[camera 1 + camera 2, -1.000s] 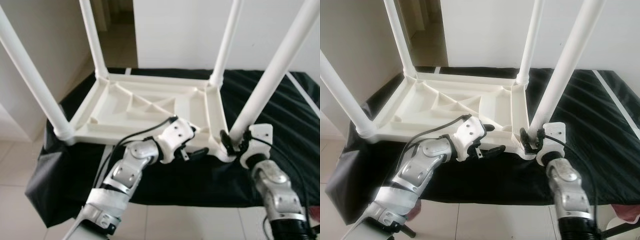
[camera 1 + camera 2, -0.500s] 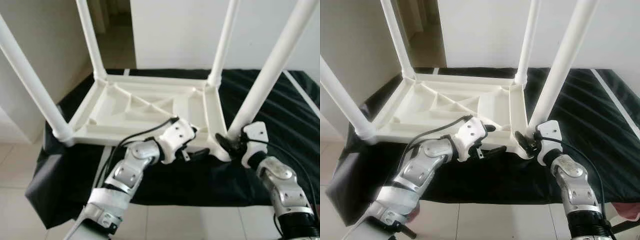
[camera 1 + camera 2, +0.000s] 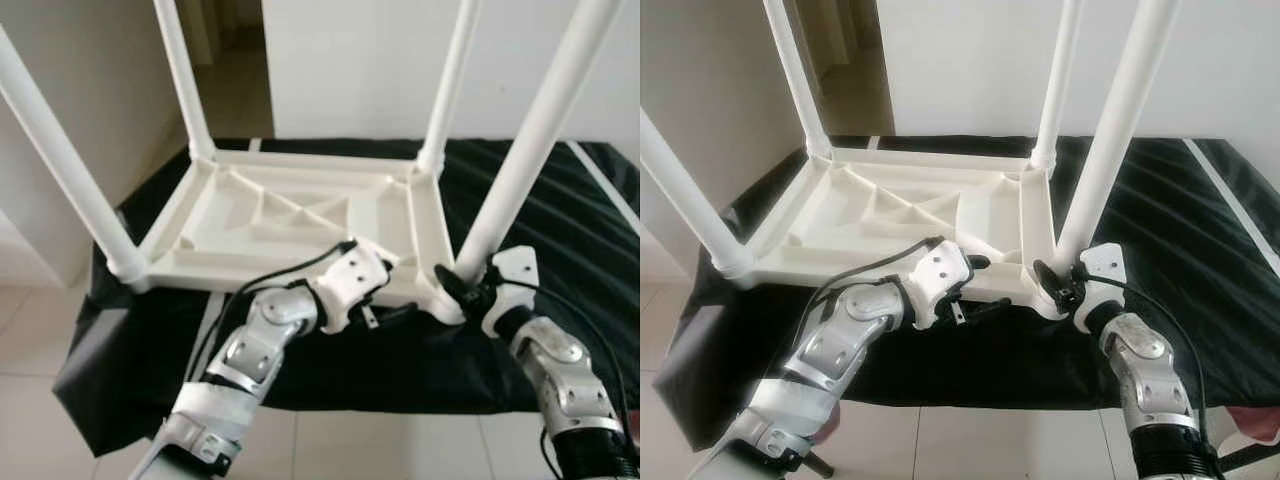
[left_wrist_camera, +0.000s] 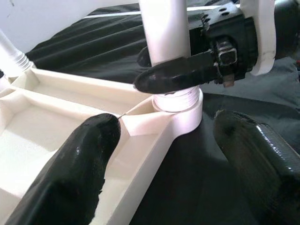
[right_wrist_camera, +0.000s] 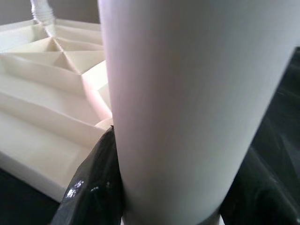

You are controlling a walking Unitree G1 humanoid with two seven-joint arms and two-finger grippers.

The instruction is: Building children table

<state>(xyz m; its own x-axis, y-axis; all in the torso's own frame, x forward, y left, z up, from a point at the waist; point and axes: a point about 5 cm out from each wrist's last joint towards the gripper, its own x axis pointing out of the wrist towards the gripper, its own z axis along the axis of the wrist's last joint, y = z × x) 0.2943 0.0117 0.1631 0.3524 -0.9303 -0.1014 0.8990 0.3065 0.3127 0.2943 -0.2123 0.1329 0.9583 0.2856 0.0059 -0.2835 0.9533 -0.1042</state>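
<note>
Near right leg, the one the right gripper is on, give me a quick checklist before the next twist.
1. Right gripper shut on the near right leg, low by the socket: ok.
2. Leg standing in its corner socket: ok; screwed fully home: cannot tell.
3. Left gripper open, straddling the table frame rim beside the socket, not clamping it: not ok if it should brace.
4. Other three legs upright: ok.
5. Table upside down on the black cloth: ok.

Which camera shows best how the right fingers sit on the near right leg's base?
Left wrist view: the right gripper clamps the near right leg just above its threaded socket. Right wrist view is too close; eye views show it small.
</note>
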